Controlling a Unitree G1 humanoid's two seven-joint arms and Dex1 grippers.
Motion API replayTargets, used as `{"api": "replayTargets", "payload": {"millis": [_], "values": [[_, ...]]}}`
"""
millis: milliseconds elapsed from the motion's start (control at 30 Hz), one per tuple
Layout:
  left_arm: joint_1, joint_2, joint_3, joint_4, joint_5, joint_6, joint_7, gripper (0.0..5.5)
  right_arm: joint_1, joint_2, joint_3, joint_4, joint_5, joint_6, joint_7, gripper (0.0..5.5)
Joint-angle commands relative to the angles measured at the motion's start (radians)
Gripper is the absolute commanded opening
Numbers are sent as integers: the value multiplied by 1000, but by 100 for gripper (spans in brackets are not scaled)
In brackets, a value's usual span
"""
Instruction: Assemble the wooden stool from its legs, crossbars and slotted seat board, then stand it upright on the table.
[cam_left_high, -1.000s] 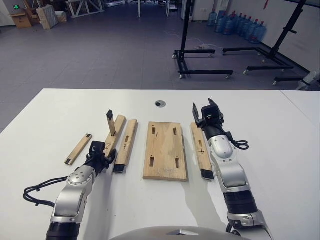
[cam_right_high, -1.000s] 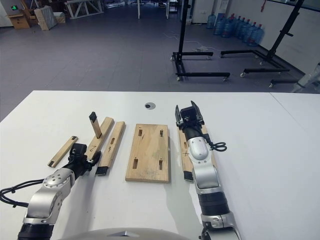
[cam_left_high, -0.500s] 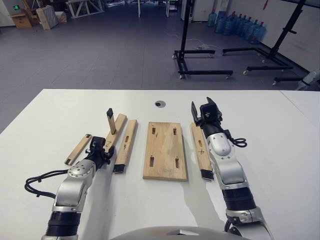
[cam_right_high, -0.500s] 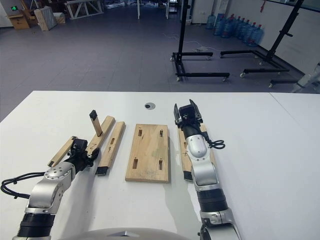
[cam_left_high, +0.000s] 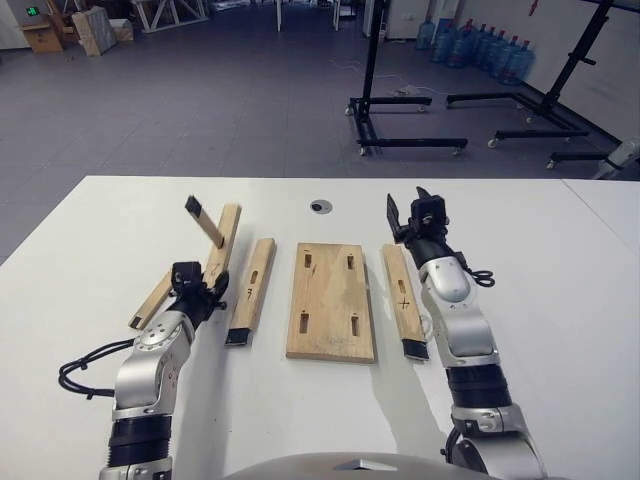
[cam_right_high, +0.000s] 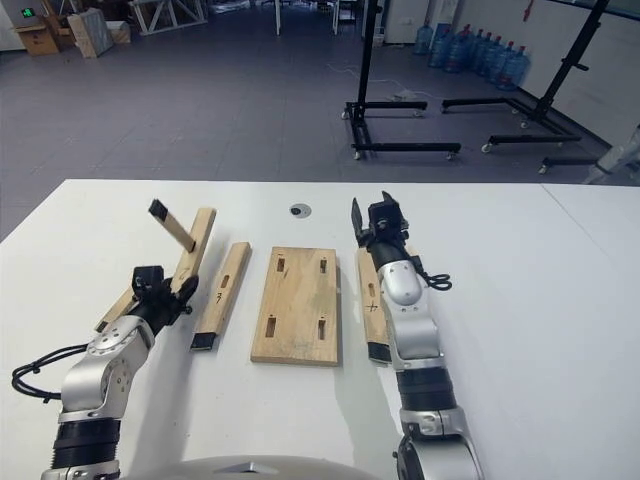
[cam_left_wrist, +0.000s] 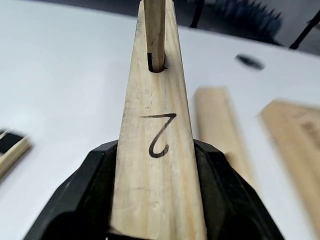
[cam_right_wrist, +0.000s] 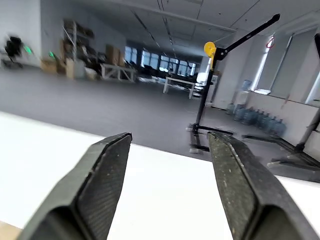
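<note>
- A white table (cam_left_high: 90, 230) spans the foreground, a round cable port (cam_left_high: 320, 207) set near its far edge.
- Grey tiled floor (cam_left_high: 200, 110) runs back through an open hall.
- Black wheeled stands (cam_left_high: 410, 143) sit on the floor beyond the table, to the right.
- Blue water bottles (cam_left_high: 490, 50) are clustered against the far right wall.
- Cardboard boxes (cam_left_high: 45, 38) are stacked at far left, beneath a green sign (cam_left_high: 33, 11).
- Lit windows (cam_right_wrist: 150, 59) line the hall's far end.
</note>
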Motion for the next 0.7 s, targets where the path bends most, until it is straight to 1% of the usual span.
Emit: {"api": "replayTargets", "payload": {"millis": [33, 100, 167, 233, 267, 367, 433, 533, 567, 600, 667, 700], "values": [[-30, -15, 36, -84, -226, 26, -153, 202, -52, -1, -164, -56, 499, 271, 226, 277], [-32, 5, 47, -94, -338, 74, -235, 202, -50, -26, -201, -101, 716, 388, 324, 277], [-31, 44, 45, -84, -448, 129, -347, 202, -41, -42, -211, -135, 899, 491, 410, 277], [-35, 80, 39, -73, -534, 183, -442, 202, -39, -39, -224, -144, 1048, 566, 441, 277], [-40, 98, 31, -68, -574, 211, -487, 202, -36, -34, -212, -152, 1086, 591, 445, 277], [-49, 134, 12, -86, -684, 276, -583, 202, -30, -23, -177, -155, 1168, 642, 445, 277], [-59, 147, -7, -96, -706, 292, -599, 202, -25, -16, -157, -158, 1210, 665, 452, 277], [-76, 159, -18, -90, -719, 296, -605, 202, -25, -12, -124, -141, 1196, 664, 459, 277], [-80, 162, -18, -88, -723, 295, -604, 202, -25, -14, -119, -135, 1196, 664, 462, 297], [-82, 165, -19, -87, -724, 294, -605, 202, -25, -16, -116, -132, 1200, 664, 465, 305], [-82, 167, -23, -93, -730, 296, -603, 202, -20, -25, -102, -141, 1193, 663, 475, 349], [-81, 167, -26, -93, -732, 298, -601, 202, -18, -30, -93, -143, 1183, 660, 480, 361]]}}
